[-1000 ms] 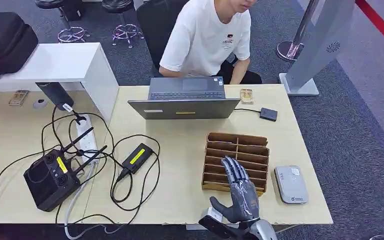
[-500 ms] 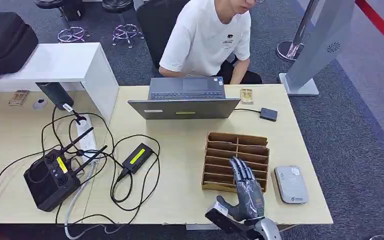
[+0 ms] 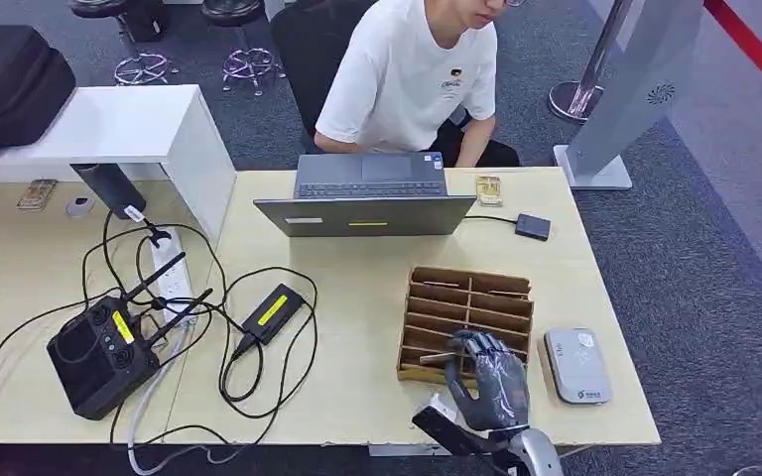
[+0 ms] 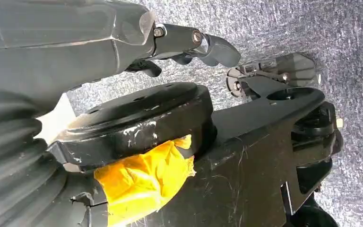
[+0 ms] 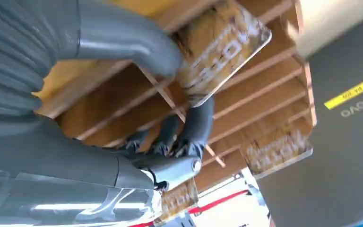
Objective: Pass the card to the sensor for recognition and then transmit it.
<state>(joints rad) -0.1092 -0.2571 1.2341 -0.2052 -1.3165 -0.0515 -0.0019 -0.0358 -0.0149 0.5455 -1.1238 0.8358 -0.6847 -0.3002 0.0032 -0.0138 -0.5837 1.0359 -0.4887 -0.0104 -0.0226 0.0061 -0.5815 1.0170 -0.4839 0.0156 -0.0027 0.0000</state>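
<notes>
Curled now over the near edge of the wooden card rack (image 3: 466, 322), where a second ago lay flat and spread across the slots: the right hand (image 3: 489, 382). Rack itself nudged very slightly, corner sitting a touch differently on the desk (image 3: 357, 397). Laptop, cables and the person unchanged.

Seen from the right wrist: thick grey thumb (image 5: 123, 45) pressed on one face of a card (image 5: 220, 52), a darker finger (image 5: 199, 120) behind the other face, so pinching the card between them. Card tilted, still over the rack's wooden dividers (image 5: 264, 94), printed lettering too blurred to read. Two more cards of the same look standing in other slots (image 5: 276, 151). Possibly lifted partly out of its slot, though hard to be sure from this angle.

From the head view: a thin pale edge poking out beside the thumb at the rack's near left (image 3: 437, 357), probably that same card.

Just right of the rack, apart from it, flat on the desk: grey card reader (image 3: 576, 365). Farther back: open laptop (image 3: 367, 198), a person in a white shirt (image 3: 412, 74) seated behind it. Off to the left: black box with antennas (image 3: 99, 352), tangled black cables (image 3: 248, 337), white power strip (image 3: 169, 268).

Left hand (image 4: 189, 42) hanging over grey carpet, dark fingers bent inward, nothing held.
</notes>
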